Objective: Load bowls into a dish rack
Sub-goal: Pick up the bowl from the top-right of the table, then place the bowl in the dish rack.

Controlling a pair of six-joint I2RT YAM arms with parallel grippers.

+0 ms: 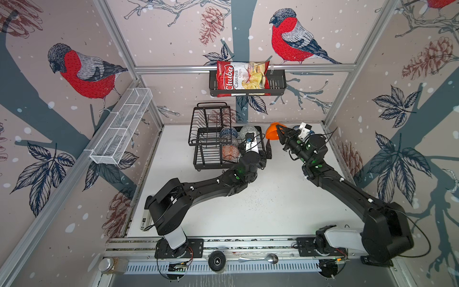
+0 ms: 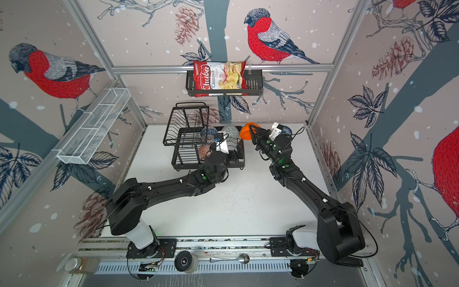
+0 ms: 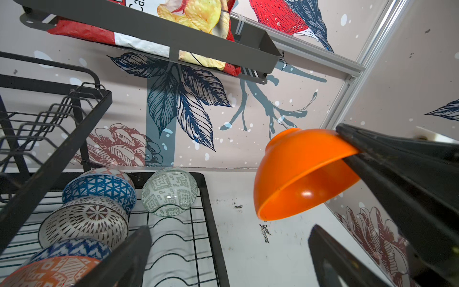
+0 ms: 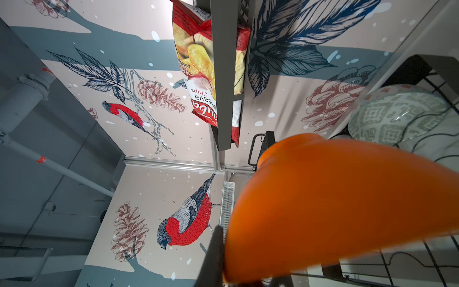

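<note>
Well, the dish rack (image 3: 213, 223) stands at the back of the table (image 1: 248, 203). Its lower tier holds patterned bowls on edge: the white lattice bowl (image 3: 84, 221) against the blue triangle bowl (image 3: 99, 188), the grey-green bowl (image 3: 169, 191) apart. The orange bowl (image 1: 272, 131) hangs just beside the rack's right end, mouth tilted down, its rim pinched tight in my right gripper (image 1: 280, 130). My left gripper (image 3: 231, 228) hovers at that same end, fingers spread wide, holding nothing.

orange bowl (image 4: 347, 211) — blurred, partly cropped
</note>
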